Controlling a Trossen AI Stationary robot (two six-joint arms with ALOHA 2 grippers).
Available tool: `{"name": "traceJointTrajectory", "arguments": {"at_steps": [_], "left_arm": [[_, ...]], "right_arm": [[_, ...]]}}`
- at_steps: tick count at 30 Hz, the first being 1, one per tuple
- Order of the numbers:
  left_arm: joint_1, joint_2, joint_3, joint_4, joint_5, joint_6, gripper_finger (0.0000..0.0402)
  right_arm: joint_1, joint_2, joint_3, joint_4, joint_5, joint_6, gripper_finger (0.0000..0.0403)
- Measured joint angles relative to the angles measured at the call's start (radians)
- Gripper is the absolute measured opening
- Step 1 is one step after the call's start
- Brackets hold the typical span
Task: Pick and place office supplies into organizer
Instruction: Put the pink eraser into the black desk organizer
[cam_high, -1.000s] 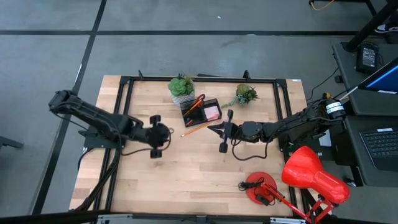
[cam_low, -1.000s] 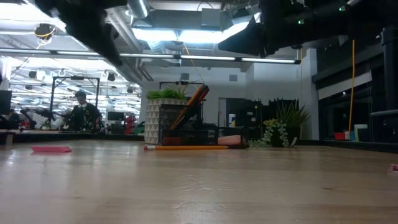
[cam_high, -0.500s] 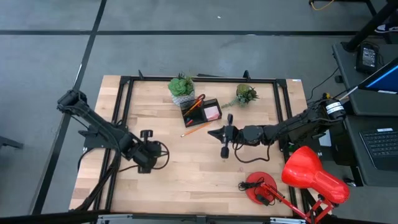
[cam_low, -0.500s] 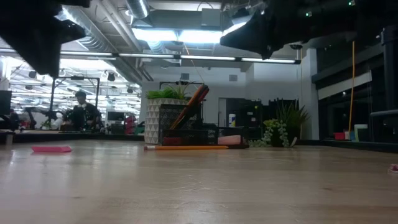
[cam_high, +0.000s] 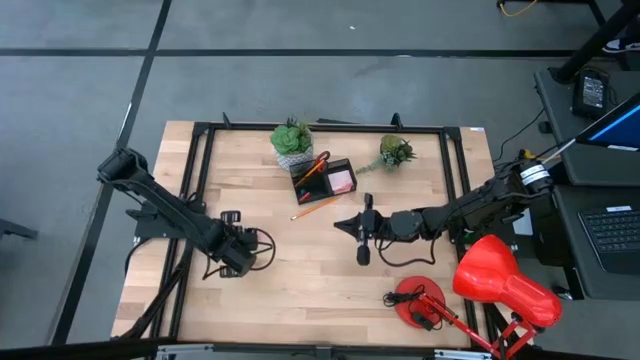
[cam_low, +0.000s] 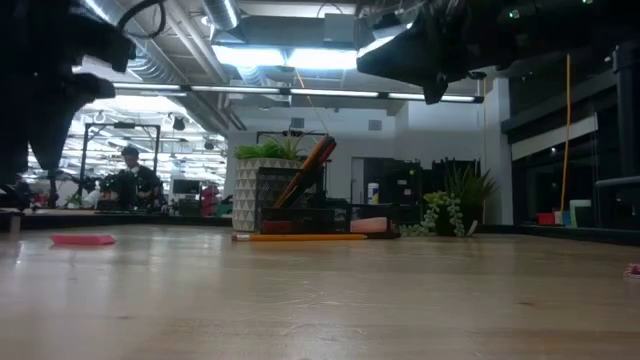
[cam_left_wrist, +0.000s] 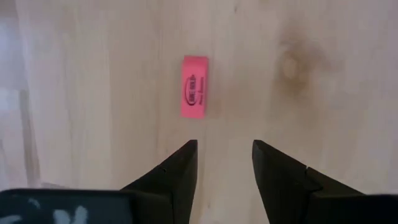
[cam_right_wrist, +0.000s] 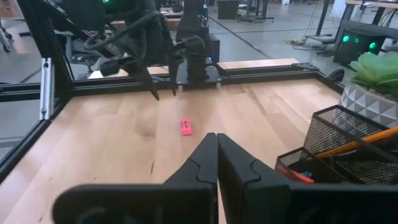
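A pink eraser lies flat on the wooden table, toward its left half. My left gripper hangs above it, pointing down with its fingers open; the eraser is just ahead of the fingertips, untouched. In the high view this gripper hides the eraser. The black mesh organizer stands at the far middle, holding red-handled scissors and a pink sticky-note pad. An orange pencil lies on the table by its near side. My right gripper hovers shut at mid-table, pointing left.
Two potted plants flank the organizer at the far edge. A red desk lamp with its base stands at the near right. Black frame rails run along the table's sides. A person shows far off in the room.
My left gripper has gone toward the table's near left and down, tipping from a slant to point almost straight down over the eraser. My right gripper has shifted a little toward the near edge and stays shut.
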Motion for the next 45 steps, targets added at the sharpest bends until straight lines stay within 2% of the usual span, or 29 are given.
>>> {"name": "traceJointTrajectory", "arguments": {"at_steps": [7, 15, 21, 28, 36, 45], "left_arm": [[0.022, 0.013, -0.059, 0.13, -0.023, 0.072, 0.0146], [0.084, 0.012, -0.107, 0.159, -0.032, 0.104, 0.0147], [0.144, 0.012, -0.159, 0.273, -0.002, 0.19, 0.0147], [0.195, 0.012, -0.21, 0.306, 0.039, 0.212, 0.0144], [0.196, 0.007, -0.272, 0.424, 0.06, 0.221, 0.0144], [0.204, 0.009, -0.279, 0.439, 0.084, 0.272, 0.0143]], "right_arm": [[0.001, 0.004, 0.0, 0.007, 0.0, 0.02, 0.0005], [0.001, 0.004, 0.0, 0.008, 0.0, 0.02, 0.0005], [0.001, 0.004, 0.0, 0.008, 0.0, 0.018, 0.0005], [0.001, 0.004, 0.0, 0.007, 0.0, 0.017, 0.0005], [0.001, 0.003, 0.0, 0.007, 0.0, 0.017, 0.0005], [0.001, 0.003, 0.0, 0.007, 0.0, 0.017, 0.0005]]}}
